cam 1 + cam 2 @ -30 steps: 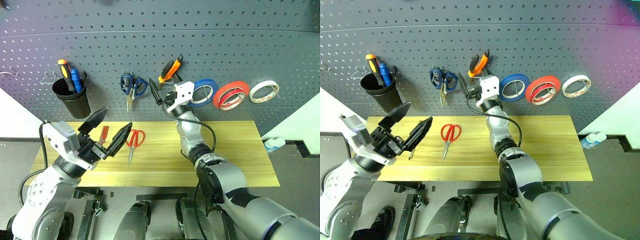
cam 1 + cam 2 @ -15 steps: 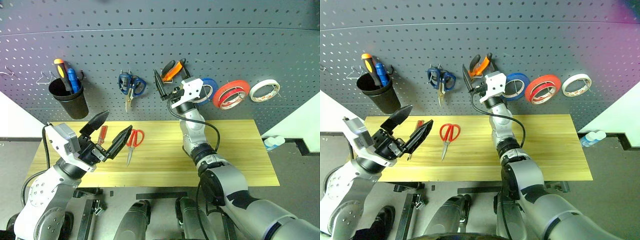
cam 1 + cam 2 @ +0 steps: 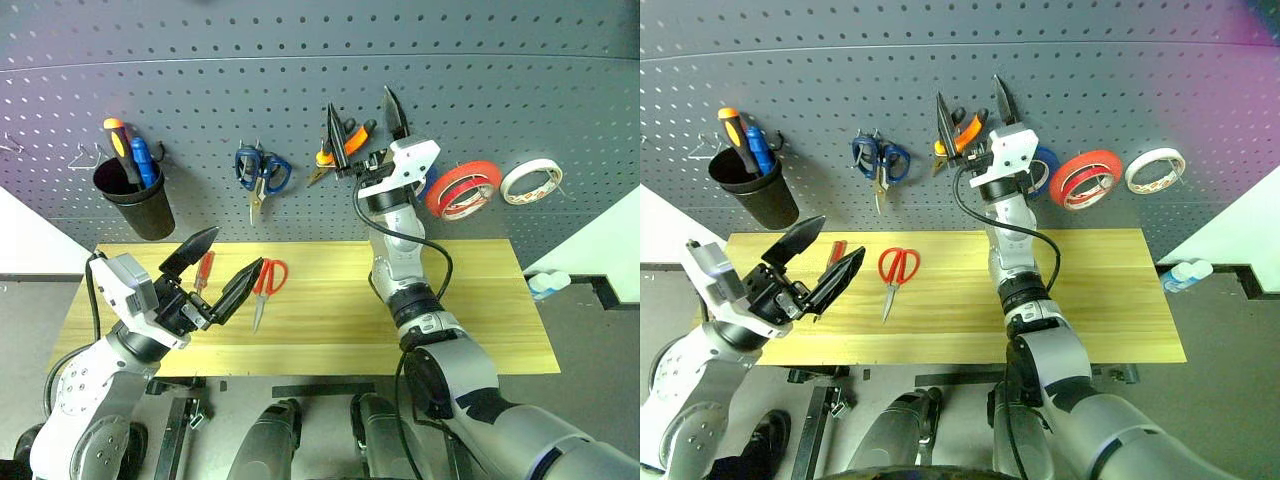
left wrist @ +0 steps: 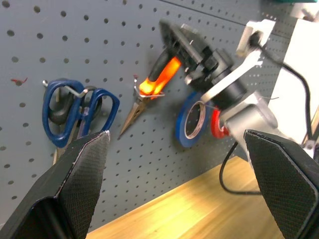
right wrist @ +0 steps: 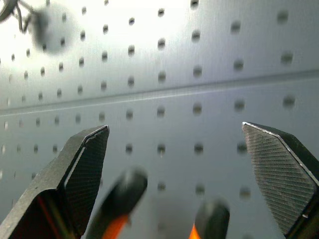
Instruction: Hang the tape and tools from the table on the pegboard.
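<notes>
The wide-open left gripper [image 3: 208, 271] hovers over the left end of the rectangular tabletop of light yellowish wood planks [image 3: 470, 320], its two black fingers well apart and holding nothing. In view between its two fingers, short of the fingertips, lies the red-handled screwdriver [image 3: 204, 270], long axis running roughly six to twelve o'clock, handle toward the wall. At about two o'clock from the same gripper, a little farther, lie the red-handled scissors [image 3: 268, 281], blades pointing toward six o'clock and loops toward twelve. Both tools are clearly nearer the left arm than the right, so I judge the next pickup falls to the left arm, with the screwdriver the closer candidate.

Above, on the large dark grey perforated pegboard [image 3: 520, 90], hang a black cup [image 3: 135, 200] with two screwdrivers, blue-handled scissors [image 3: 262, 172], then the pliers with orange-and-black handles [image 3: 338, 155] on a hook. The right gripper [image 3: 362, 112] stands just before the pliers, fingers spread either side of the handles, gripping nothing. To its right hang a blue tape roll [image 4: 192, 120], the thin red tape roll [image 3: 462, 188] and a white tape roll [image 3: 529, 181]. The tabletop's right half is bare, leaving ample room.
</notes>
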Tool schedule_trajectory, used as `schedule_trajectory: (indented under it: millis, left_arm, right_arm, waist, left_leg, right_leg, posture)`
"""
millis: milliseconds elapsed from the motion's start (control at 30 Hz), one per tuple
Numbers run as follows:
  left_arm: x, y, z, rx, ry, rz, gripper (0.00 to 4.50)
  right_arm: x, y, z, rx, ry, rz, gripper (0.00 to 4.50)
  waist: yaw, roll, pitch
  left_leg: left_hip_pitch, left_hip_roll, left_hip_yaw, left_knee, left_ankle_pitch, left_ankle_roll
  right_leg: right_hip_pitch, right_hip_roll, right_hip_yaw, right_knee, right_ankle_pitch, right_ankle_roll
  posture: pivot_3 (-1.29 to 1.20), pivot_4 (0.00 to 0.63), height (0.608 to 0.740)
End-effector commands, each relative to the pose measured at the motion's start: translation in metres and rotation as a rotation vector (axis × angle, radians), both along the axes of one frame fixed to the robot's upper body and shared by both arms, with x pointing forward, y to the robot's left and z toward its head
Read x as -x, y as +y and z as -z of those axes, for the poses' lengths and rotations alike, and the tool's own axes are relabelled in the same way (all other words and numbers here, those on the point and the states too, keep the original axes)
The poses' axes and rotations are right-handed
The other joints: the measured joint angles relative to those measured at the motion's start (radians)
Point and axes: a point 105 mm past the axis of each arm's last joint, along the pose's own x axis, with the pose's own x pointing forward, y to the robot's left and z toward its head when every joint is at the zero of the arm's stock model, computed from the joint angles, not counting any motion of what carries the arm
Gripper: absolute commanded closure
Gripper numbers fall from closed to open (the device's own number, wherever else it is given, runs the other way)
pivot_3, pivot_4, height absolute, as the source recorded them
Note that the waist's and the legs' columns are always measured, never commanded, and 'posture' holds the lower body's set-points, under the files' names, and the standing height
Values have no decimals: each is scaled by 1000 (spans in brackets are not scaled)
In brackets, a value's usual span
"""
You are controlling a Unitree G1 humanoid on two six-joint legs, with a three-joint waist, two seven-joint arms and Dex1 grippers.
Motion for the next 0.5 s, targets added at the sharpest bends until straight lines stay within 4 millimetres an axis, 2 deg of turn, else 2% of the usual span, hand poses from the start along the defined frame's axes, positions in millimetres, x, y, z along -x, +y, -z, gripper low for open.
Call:
schedule_trajectory:
  millis: [33, 200, 333, 500]
  left_arm:
    - [3, 1, -4, -1, -39, 4, 0]
    - [3, 3, 1, 1, -33, 8, 0]
    - [3, 6, 3, 3, -33, 8, 0]
    - [4, 9, 7, 5, -32, 13, 0]
  right_arm:
    - [8, 0, -13, -20, -44, -9, 27]
    - [9, -9, -21, -63, -47, -8, 27]
    - [18, -12, -32, -87, -88, -25, 27]
    - [31, -9, -29, -47, -135, -40, 27]
  waist:
    - [0, 0, 0]
    - [0, 0, 0]
    - [0, 0, 0]
    - [0, 0, 0]
  left_leg:
    - [0, 0, 0, -1, 1, -1]
    - [-2, 1, 0, 0, 1, -1]
    - [-2, 1, 0, 0, 1, -1]
    - [-2, 1, 0, 0, 1, -1]
  right_leg:
    - [0, 0, 0, -1, 0, 0]
    - [-1, 0, 0, -3, 0, 0]
    - [-1, 0, -1, -2, 0, 0]
    - [-1, 0, -1, -2, 0, 0]
  posture:
    - [97, 208, 740]
    - [95, 206, 740]
    - [91, 208, 740]
    - [90, 206, 740]
